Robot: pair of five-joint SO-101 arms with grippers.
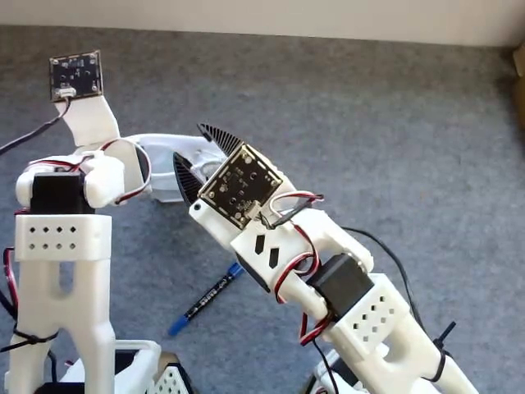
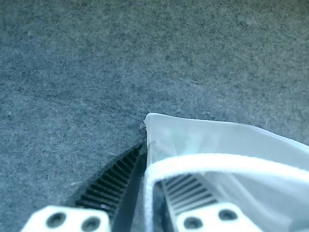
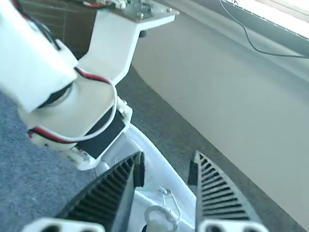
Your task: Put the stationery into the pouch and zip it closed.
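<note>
A white, half see-through pouch (image 2: pixel 227 145) is pinched at its edge between the ribbed black fingers of my left gripper (image 2: pixel 150 164), which is shut on it. In the high view the pouch (image 1: pixel 182 150) hangs at the end of the left arm, mid-left over the carpet. My right gripper (image 1: pixel 202 158) stands open right at the pouch. Its two fingers straddle the white fabric and a small zipper pull (image 3: pixel 166 194) without touching them. A pen (image 1: pixel 207 300) with a black body and blue ends lies on the carpet under the right arm.
Grey carpet (image 1: pixel 394 123) covers the table, with free room to the right and at the back. The left arm's base (image 1: pixel 61 271) stands at the near left. A pale wall (image 3: pixel 231 96) runs along the far edge.
</note>
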